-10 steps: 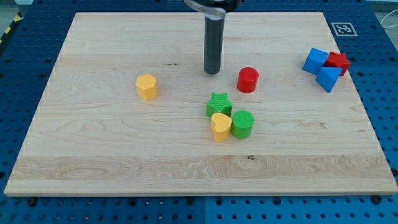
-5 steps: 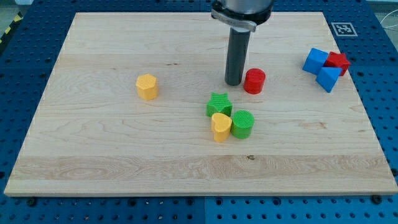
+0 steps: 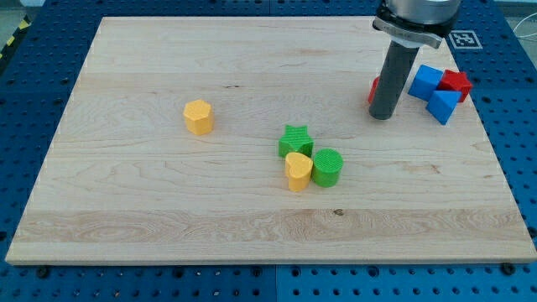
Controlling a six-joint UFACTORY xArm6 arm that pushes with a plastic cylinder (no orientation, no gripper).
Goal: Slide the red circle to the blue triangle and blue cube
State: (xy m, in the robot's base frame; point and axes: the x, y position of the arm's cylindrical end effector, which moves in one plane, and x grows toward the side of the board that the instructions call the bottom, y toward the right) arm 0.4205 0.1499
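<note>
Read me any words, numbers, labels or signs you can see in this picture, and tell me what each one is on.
No readable words, brand names or numbers anywhere.
The only sign is a black-and-white square marker on the blue surface beside the wooden board, at the view's top right corner; it carries a pattern, not text.

We see one view only, looking down at a slant from the near edge across the whole wooden board [image 3: 168,210].
</note>
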